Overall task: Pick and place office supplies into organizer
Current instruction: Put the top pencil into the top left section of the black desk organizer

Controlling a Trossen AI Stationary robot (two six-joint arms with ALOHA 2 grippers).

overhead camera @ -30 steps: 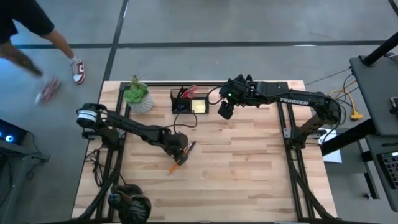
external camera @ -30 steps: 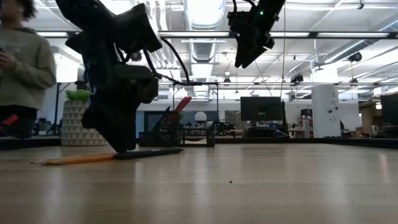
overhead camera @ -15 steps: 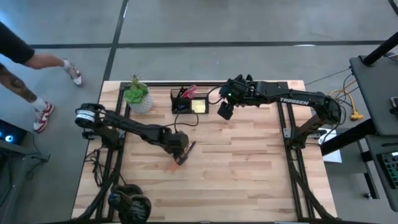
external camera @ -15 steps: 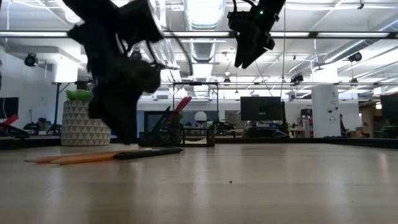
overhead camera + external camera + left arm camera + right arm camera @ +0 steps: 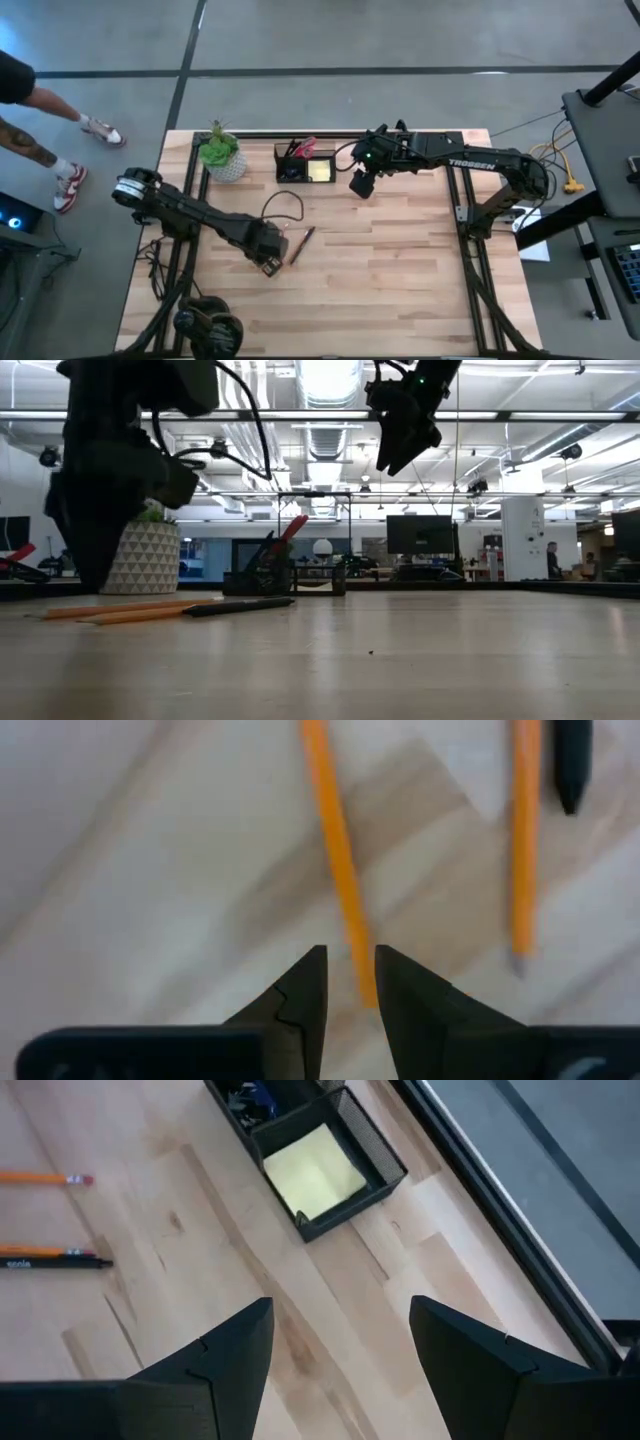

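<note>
Left jaws: left gripper (image 5: 350, 982) low over the table, fingers narrowed to a slit astride one pencil (image 5: 335, 860), not clearly gripping.
Right jaws: right gripper (image 5: 340, 1342) wide, empty, hovering near the organizer (image 5: 345, 1180).
Supplies: second pencil (image 5: 523, 840) and pen (image 5: 572, 760) lie alongside; sticky-note pad (image 5: 315, 1170) already in its compartment.
Step advice: centre on the shaft, pinch squarely, lift level.
Surface: pale wood table (image 5: 400, 270).
Room: potted plant (image 5: 222, 152); a person's legs (image 5: 50, 130) beyond.

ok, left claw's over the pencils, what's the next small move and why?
Probably finish closing and lift. In the left wrist view the left claw straddles one orange pencil with a narrow gap; a second pencil and a black pen lie apart. The organizer sits across the table, the right claw open beside it.
</note>
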